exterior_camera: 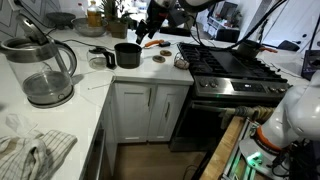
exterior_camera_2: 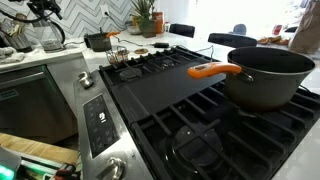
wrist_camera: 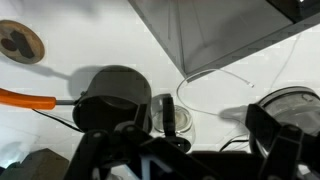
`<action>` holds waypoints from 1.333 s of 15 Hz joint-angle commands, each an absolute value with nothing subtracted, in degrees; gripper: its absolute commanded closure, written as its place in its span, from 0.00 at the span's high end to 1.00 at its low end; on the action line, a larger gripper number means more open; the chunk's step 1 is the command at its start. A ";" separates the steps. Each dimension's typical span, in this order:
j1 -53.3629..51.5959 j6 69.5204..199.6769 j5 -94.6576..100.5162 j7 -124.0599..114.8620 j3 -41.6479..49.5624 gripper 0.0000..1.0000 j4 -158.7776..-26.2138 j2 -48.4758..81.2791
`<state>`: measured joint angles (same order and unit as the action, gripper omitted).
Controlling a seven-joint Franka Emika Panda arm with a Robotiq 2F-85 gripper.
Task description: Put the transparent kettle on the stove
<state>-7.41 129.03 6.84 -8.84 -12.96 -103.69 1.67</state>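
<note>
The transparent kettle is small and clear with a dark handle. It stands on the white counter left of the black round pot. In the wrist view the kettle sits just right of the pot. My gripper hangs above the back of the counter, clear of both. Its fingers are spread wide and empty in the wrist view, with the kettle between and beyond them. The stove with black grates stands to the right of the counter; it fills the foreground in an exterior view.
A large glass electric kettle stands at the counter's left, also in the wrist view. A cork coaster lies near the pot. A big grey pot with an orange handle sits on the stove. A small wire basket stands by the stove's edge.
</note>
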 commanded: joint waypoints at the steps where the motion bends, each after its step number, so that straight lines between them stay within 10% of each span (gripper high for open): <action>1: -8.19 133.25 8.22 -7.73 -10.51 1.00 -94.70 13.05; 20: -13.75 146.32 6.16 -2.79 -6.21 1.00 -64.90 44.21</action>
<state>-12.25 145.33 6.27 -3.00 -7.95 -71.09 39.17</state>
